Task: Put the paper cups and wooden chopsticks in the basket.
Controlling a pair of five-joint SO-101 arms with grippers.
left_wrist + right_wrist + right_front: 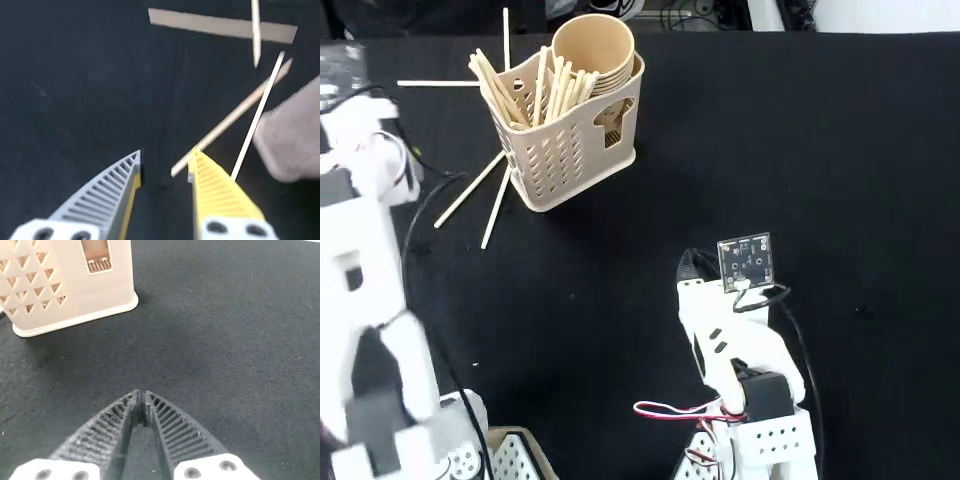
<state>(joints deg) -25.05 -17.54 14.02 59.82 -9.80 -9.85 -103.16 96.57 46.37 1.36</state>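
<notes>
You see the basket [570, 150] toward the back of the table [820, 150], with paper cups [595, 50] and chopsticks [525, 90] standing in it. Loose chopsticks [470, 190] lie just left of it.

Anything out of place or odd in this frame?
Yes. Several chopsticks lie loose and scattered on the table beside the basket, two of them crossed, rather than inside it. The cups sit stacked in the basket. Nothing looks damaged.
</notes>
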